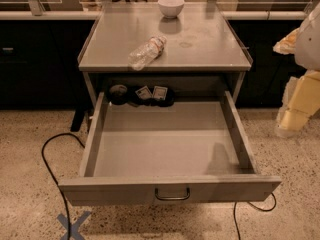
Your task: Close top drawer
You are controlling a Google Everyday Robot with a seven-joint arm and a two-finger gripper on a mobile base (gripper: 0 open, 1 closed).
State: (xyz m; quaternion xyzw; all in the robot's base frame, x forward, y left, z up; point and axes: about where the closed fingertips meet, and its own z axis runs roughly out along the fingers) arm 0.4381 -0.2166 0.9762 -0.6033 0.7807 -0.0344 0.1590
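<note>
Grey metal lies closest to me: the top drawer (165,149) stands pulled far out from under the counter (200,49), with its flat front and dark wire handle (172,195) nearest. Small dark objects (140,95) sit at its back. My jaws hang off the counter's right edge, clear of the drawer's right wall; they are wide apart. Farther on, a plastic bottle (146,52) lies near the counter's front edge, and a white bowl (171,6) stands at its far edge.
</note>
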